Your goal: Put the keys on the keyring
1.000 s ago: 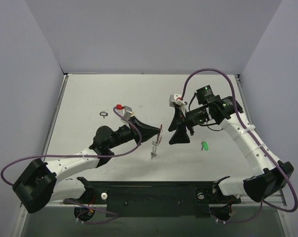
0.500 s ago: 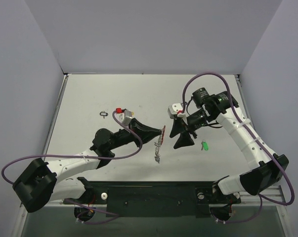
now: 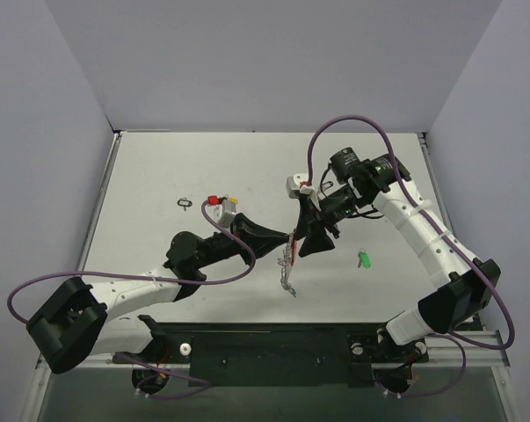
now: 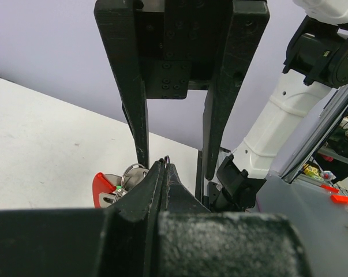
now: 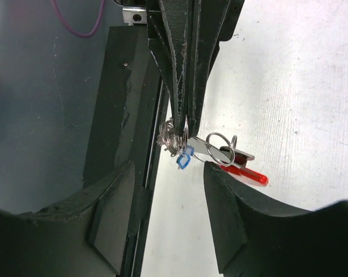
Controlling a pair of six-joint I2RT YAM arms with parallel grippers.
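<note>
My left gripper [image 3: 285,237] is shut on the keyring [image 3: 288,264], whose silver coil hangs from its tip above the table. In the right wrist view the left gripper [image 5: 182,118] holds silver rings [image 5: 175,137] with a blue-capped key [image 5: 185,157], another ring and the red plastic piece [image 5: 246,173]. My right gripper [image 3: 310,239] is open and empty, its fingers on either side of the left gripper's tip, apart from it [image 5: 169,167]. In the left wrist view my shut left gripper [image 4: 163,165] pinches a thin ring beside the red piece [image 4: 102,187]. A green-capped key [image 3: 364,259] lies on the table to the right.
A small bare black loop [image 3: 184,202] lies on the table at the left. The white table [image 3: 159,167] has a dark rail [image 3: 273,338] along its near edge, and grey walls stand on three sides.
The right arm has swung left and its open gripper has closed in around the left gripper's tip. The left gripper has shifted slightly right and nearer, still holding the keyring.
</note>
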